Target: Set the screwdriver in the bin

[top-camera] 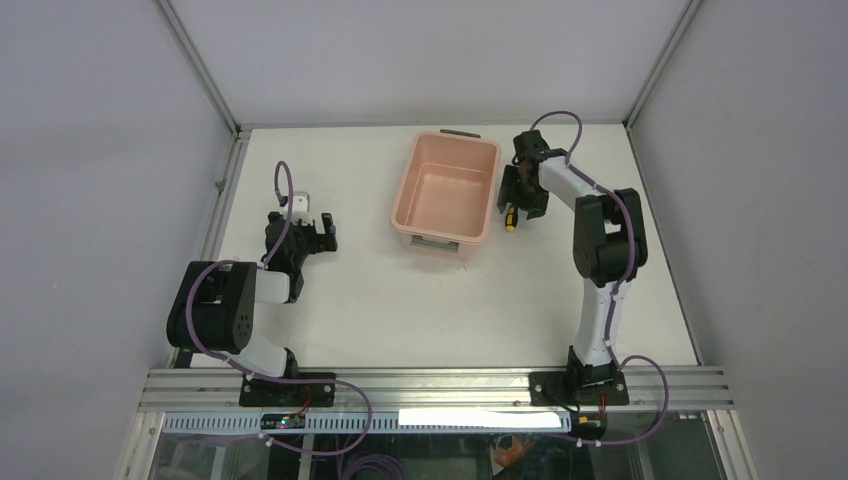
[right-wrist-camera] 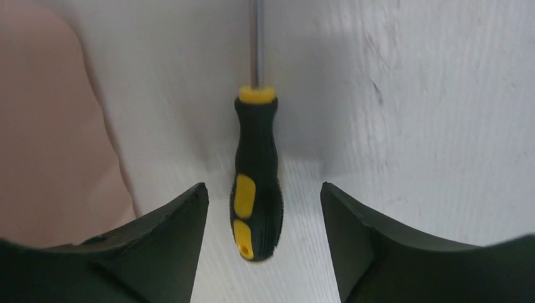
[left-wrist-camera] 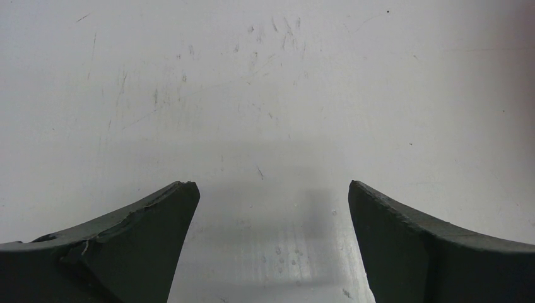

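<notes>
The screwdriver [right-wrist-camera: 255, 183] has a black and yellow handle and a thin grey shaft. It lies on the white table just right of the bin [top-camera: 445, 192], a salmon-pink tub with an empty inside. In the top view only its handle end [top-camera: 510, 222] shows below the gripper. My right gripper [right-wrist-camera: 264, 192] is open and hangs over the handle end, one finger on each side, not touching it. It also shows in the top view [top-camera: 522, 190]. My left gripper [top-camera: 312, 232] is open and empty at the left, over bare table [left-wrist-camera: 271, 95].
The bin's pink wall [right-wrist-camera: 44, 139] stands close to the left of the right gripper. A dark grey handle [top-camera: 459, 132] sits on the bin's far end. Metal frame posts and grey walls bound the table at back and sides.
</notes>
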